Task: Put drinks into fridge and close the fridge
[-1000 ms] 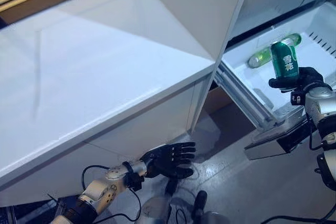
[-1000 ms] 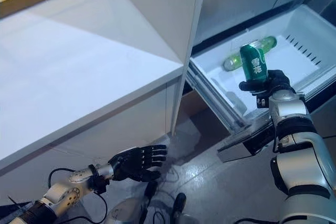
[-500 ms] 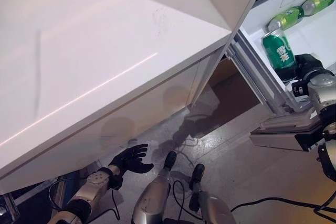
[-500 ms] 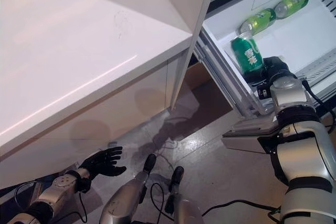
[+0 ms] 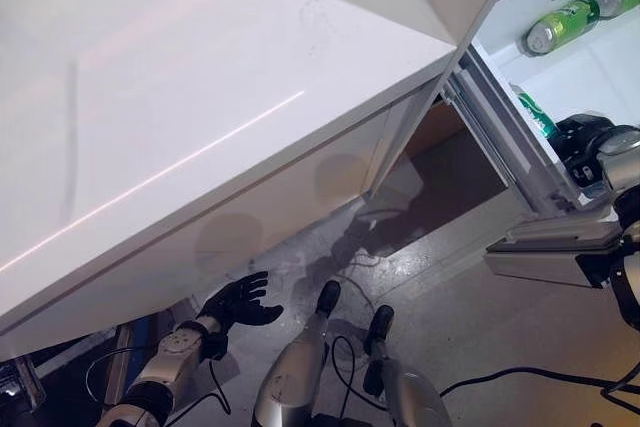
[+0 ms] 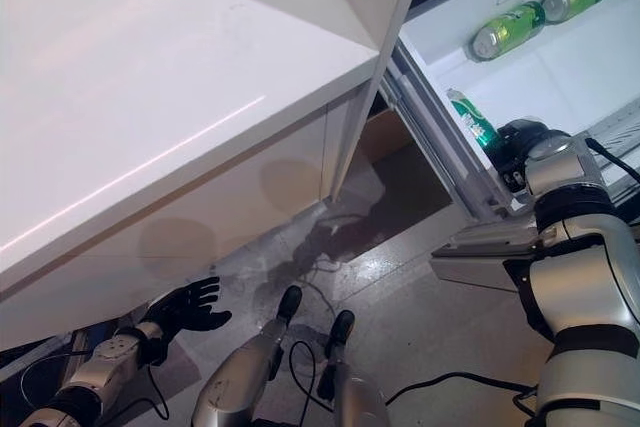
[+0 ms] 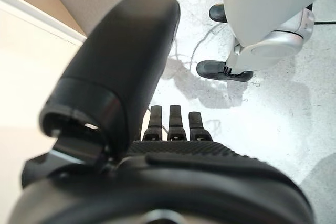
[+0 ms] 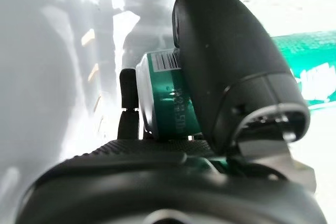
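Observation:
My right hand (image 6: 522, 142) is shut on a dark green can (image 6: 474, 119) and holds it low inside the open white fridge drawer (image 6: 580, 67), by the drawer's near wall. In the right wrist view the thumb (image 8: 231, 72) and fingers wrap the can (image 8: 164, 98). Light green bottles (image 6: 506, 29) lie on their sides at the drawer's back. My left hand (image 6: 180, 307) hangs low near the floor, fingers spread and empty; it also shows in the left wrist view (image 7: 126, 66).
A white cabinet spreads across the upper left, its edge next to the drawer. A metal drawer rail (image 6: 440, 142) runs along the drawer's near side. Grey floor (image 6: 420, 327) lies below.
My right hand has lowered the green can deeper into the drawer, so the drawer wall now hides most of it. The camera has shifted a little. The left hand has moved lower.

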Tool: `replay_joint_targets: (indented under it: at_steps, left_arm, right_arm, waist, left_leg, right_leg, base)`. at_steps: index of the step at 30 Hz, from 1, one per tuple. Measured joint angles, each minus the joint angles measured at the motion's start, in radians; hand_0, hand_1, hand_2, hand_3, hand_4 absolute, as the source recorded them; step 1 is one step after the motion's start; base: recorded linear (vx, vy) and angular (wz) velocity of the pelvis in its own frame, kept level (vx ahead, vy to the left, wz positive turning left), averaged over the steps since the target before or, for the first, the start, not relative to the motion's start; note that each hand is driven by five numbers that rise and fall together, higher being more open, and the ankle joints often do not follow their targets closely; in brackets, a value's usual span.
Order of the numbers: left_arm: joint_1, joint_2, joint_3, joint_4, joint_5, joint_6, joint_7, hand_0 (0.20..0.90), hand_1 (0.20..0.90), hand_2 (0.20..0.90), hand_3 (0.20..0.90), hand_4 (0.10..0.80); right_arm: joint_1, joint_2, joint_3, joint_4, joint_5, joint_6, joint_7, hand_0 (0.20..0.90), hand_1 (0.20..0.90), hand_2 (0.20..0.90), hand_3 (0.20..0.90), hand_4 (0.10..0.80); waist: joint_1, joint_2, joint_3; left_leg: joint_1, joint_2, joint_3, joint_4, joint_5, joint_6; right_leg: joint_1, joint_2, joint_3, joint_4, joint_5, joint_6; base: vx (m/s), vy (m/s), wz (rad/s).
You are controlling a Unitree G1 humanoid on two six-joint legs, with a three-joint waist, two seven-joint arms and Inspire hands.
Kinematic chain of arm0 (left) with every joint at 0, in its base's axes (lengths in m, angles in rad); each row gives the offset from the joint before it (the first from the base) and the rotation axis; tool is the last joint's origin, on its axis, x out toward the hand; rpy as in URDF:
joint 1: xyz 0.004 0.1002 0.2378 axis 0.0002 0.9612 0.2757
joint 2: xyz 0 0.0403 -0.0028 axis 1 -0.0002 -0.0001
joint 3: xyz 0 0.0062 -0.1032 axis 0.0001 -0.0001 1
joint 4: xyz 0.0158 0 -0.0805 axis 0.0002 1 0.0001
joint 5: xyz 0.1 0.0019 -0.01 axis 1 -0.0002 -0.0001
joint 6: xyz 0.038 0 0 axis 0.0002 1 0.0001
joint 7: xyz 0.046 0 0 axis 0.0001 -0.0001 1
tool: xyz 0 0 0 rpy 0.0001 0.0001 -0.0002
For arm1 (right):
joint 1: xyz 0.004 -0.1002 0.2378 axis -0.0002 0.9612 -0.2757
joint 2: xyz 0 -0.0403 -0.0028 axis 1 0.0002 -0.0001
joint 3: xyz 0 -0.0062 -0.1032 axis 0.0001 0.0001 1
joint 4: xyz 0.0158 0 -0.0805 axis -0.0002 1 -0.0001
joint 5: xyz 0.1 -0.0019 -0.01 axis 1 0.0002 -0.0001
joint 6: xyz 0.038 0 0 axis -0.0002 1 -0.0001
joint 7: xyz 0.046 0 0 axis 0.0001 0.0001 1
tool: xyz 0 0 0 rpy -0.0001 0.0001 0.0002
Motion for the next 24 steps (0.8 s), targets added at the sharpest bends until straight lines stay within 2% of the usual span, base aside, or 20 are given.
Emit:
replay_joint_targets:
  at_steps: [9, 13, 20, 24]
  left_arm:
    - [-0.003, 0.0, 0.0, -0.004, 0.013, 0.003, -0.009, 0.9, 0.9, 0.9, 0.9, 0.8]
    - [-0.001, -0.003, 0.013, -0.002, 0.027, 0.016, -0.009, 0.9, 0.9, 0.9, 0.9, 0.8]
    - [0.022, -0.014, 0.076, 0.019, 0.067, 0.03, 0.002, 0.9, 0.9, 0.9, 0.9, 0.8]
    - [0.056, -0.018, 0.13, 0.04, 0.1, 0.047, 0.004, 0.9, 0.9, 0.9, 0.9, 0.8]
  right_arm:
    - [-0.027, -0.002, 0.0, 0.016, 0.011, 0.0, 0.048, 0.9, 0.9, 0.9, 0.9, 0.8]
    - [-0.027, -0.013, -0.013, 0.004, 0.108, -0.001, 0.023, 0.9, 0.9, 0.9, 0.9, 0.8]
    - [-0.024, -0.087, -0.073, -0.176, 0.234, -0.05, -0.035, 0.9, 0.9, 0.9, 0.9, 0.8]
    - [-0.017, -0.131, -0.11, -0.302, 0.301, -0.055, -0.081, 0.9, 0.9, 0.9, 0.9, 0.8]
  waist:
    - [-0.005, 0.0, 0.0]
    - [-0.008, -0.001, 0.0]
    - [-0.033, -0.013, -0.001]
    - [-0.062, -0.042, -0.016]
  left_leg:
    - [0.003, 0.001, 0.001, 0.003, 0.001, 0.0]
    - [0.01, 0.002, 0.011, 0.007, 0.001, 0.0]
    - [0.089, 0.009, 0.046, -0.01, 0.0, 0.0]
    - [0.123, 0.014, 0.073, -0.023, 0.0, 0.001]
  right_leg:
    - [0.004, 0.001, 0.0, 0.001, 0.001, -0.002]
    - [0.009, 0.001, 0.005, 0.001, 0.006, -0.003]
    - [0.074, 0.003, 0.034, -0.004, 0.012, -0.002]
    - [0.091, 0.004, 0.061, -0.004, 0.013, -0.003]
  base:
    - [0.0, 0.0, 0.0]
    - [0.001, 0.002, -0.05]
    - [0.016, 0.004, -0.12]
    - [0.031, 0.007, -0.19]
